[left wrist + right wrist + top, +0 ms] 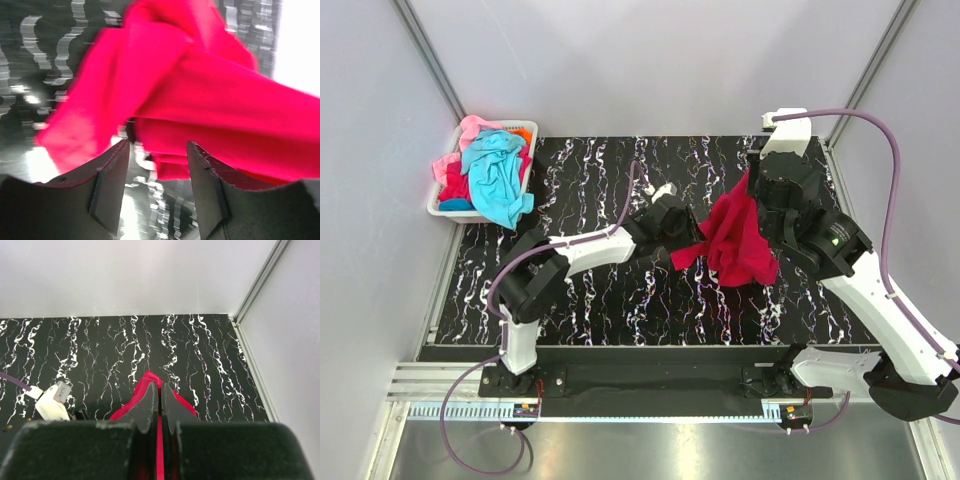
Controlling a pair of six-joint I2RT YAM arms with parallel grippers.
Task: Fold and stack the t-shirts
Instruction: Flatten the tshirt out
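- The crimson-red t-shirt [735,240] is hanging bunched, not spread, over the table [620,300], at about 3 o'clock from the centre of the top view. Whether its lower end is touching the table cannot be told.
- The right gripper [160,396] is pinching the shirt's upper end. In the right wrist view its two fingers are pressing together with a strip of red cloth showing between them.
- The left gripper [157,150] is standing with its fingers spread and is holding nothing. In the left wrist view the patterned table is showing through the gap, and the red cloth is lying just beyond the fingertips, at 12 o'clock.
- Governing relation: in the top view the shirt is lying at 3 o'clock from the left gripper, just beside it. A loose flap is reaching out from the cloth toward 8 o'clock, on that gripper's side.
- Long axis: the hanging cloth is running roughly from 12 o'clock (pinched end) to 6 o'clock (free end), so it is crossing the left gripper's line of approach.
- Judgement: the left arm is the nearer free one. The next move is probably calling for a short advance toward 3 o'clock to close on the flap, so that the shirt can be stretched between both arms. Catching a doubled layer is the likely fault.
- The turquoise t-shirt [498,175] and the pink t-shirt [470,130] are lying heaped in the white basket [440,208] at 10 o'clock, well apart. The task is judged to be at an early stage.
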